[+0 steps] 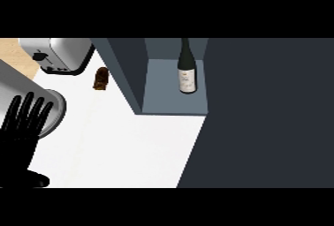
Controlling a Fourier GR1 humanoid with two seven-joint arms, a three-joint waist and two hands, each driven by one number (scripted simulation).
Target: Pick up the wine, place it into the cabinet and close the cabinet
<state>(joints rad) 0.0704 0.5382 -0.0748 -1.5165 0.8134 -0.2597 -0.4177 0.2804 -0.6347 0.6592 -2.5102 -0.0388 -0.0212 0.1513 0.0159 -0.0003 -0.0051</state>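
1. Smooth white counter (124, 145) fills the middle of the view, plain and matte, with a strip of pale wood (14, 53) showing at the far left.
2. Here's the cabinet (140, 79): flat slate-blue panels, boxy, its shelf open to view, and a wide dark door (267, 114) covers the whole right side.
3. The wine (187, 70) stands upright on that shelf, inside the cabinet: a slim dark glass bottle with a long neck and a white label bearing small marks I can't read.
4. The bottle's top runs to the upper edge of the view, so its cap is cut off.
5. No hand touches the wine; it stands well apart from the one that shows.
6. Left hand (23, 126) is up at the left edge, black, fingers straight and spread, holding nothing, resting.
7. Behind those fingers sits a rounded, brushed-metal shape (55, 106), partly hidden; possibly an appliance, hard to say.
8. A shiny metal toaster (58, 53) with a black lever sits top left, its far side clipped.
9. Just beside it on the counter, a small brown lumpy item (101, 78), too small to identify.
10. Right hand: nowhere in view.
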